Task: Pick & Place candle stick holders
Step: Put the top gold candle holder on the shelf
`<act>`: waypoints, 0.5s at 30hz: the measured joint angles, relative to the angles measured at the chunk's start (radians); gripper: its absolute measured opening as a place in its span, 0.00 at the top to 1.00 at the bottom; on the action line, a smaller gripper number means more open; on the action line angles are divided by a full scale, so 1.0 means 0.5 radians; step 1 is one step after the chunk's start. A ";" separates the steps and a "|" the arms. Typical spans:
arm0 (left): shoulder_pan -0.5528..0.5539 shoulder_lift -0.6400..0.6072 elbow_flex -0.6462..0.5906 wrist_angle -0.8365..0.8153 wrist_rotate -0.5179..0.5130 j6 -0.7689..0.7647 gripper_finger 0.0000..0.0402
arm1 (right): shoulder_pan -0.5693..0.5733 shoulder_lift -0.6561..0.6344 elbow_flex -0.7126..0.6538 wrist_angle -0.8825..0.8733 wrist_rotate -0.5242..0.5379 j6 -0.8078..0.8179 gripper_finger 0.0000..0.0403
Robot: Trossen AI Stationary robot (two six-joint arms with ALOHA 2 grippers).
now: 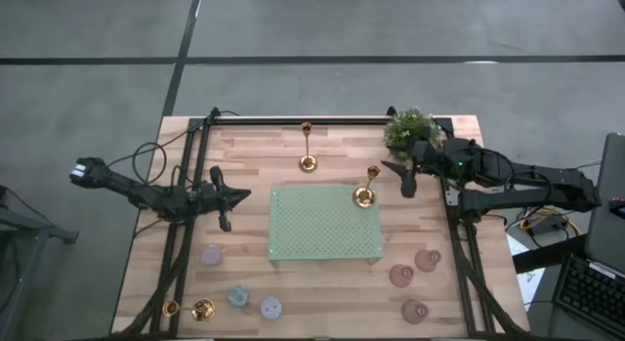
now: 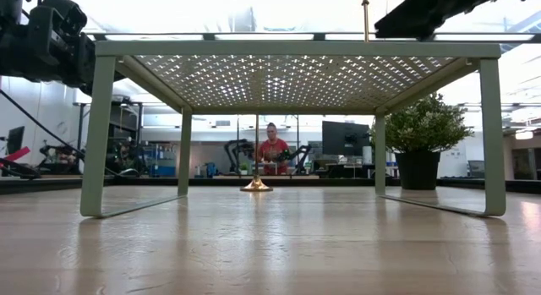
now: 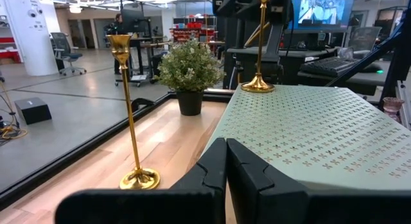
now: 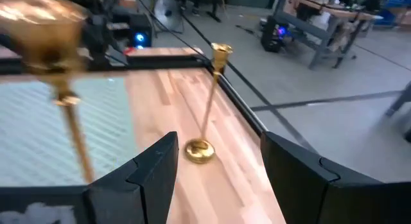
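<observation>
One gold holder [image 1: 365,191] stands by its round base on the far right corner of the green perforated rack [image 1: 322,229]; it also shows in the left wrist view [image 3: 259,83]. A second gold holder [image 1: 308,150] stands on the table beyond the rack. A third gold holder [image 1: 190,309] is at the near left and stands upright. My right gripper [image 1: 406,178] is open and empty, level, just right of the holder on the rack; its fingers [image 4: 154,169] touch nothing. My left gripper [image 1: 227,202] is shut and empty, left of the rack [image 3: 225,166].
Three pastel squat holders [image 1: 238,297] sit near left and three brownish-pink ones [image 1: 414,273] near right. A potted plant [image 1: 414,129] stands at the far right corner, close behind my right gripper. A black rail [image 1: 303,119] runs along the far edge. A person [image 2: 272,151] sits in the room beyond.
</observation>
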State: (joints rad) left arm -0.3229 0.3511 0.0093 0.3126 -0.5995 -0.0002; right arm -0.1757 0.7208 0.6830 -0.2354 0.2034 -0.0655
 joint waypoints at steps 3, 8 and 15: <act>-0.001 0.000 0.000 0.000 0.001 0.000 0.97 | -0.128 0.040 0.000 0.013 -0.119 -0.068 0.47; -0.001 0.000 -0.001 0.000 0.001 0.000 0.97 | -0.431 0.083 0.000 0.038 -0.399 -0.146 0.47; 0.000 0.000 0.000 0.000 0.001 0.000 0.97 | -0.853 0.298 -0.001 0.217 -0.988 -0.154 0.47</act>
State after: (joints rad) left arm -0.3229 0.3511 0.0093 0.3126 -0.5991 -0.0002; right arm -0.6022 0.8696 0.6827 -0.1268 -0.2905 -0.1425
